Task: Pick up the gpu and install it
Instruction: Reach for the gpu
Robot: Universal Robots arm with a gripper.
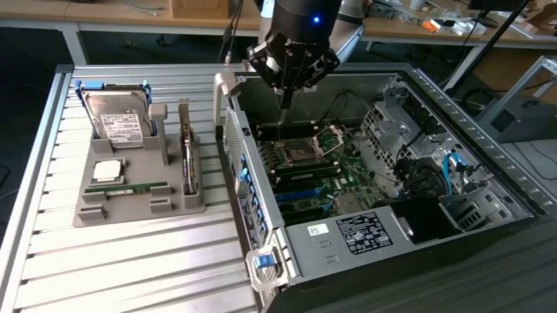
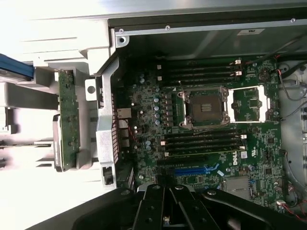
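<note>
Grey plastic fixture [image 1: 139,212] sits on the slatted aluminium table [image 1: 130,274], at the exterior view's left of the open computer case [image 1: 231,124]; its pockets keep each part separate for pick-up: hard drive [image 1: 117,120] propped at the far end, processor chip [image 1: 107,171] lying flat, memory stick [image 1: 129,188] on edge in a shallow groove; the gpu [image 1: 186,163] stands on its long edge in the slot on the fixture side nearest the case, upper edge exposed, presumably so fingers can close on it from above; gpu not yet lifted, nothing touching it. Gripper [image 1: 283,104] hangs over the far end of the case interior, above the motherboard [image 1: 322,176]; fingers point down, pressed together, nothing between them; well apart from the gpu. Case lies on its side with the panel off, so the board faces up and its slots are reachable from above; inside: processor socket [image 2: 199,108] with retaining frame swung open and no chip seated, black memory slots beside it apparently empty, blue expansion slot [image 2: 192,170] unoccupied. Judgement: task barely begun.
</note>
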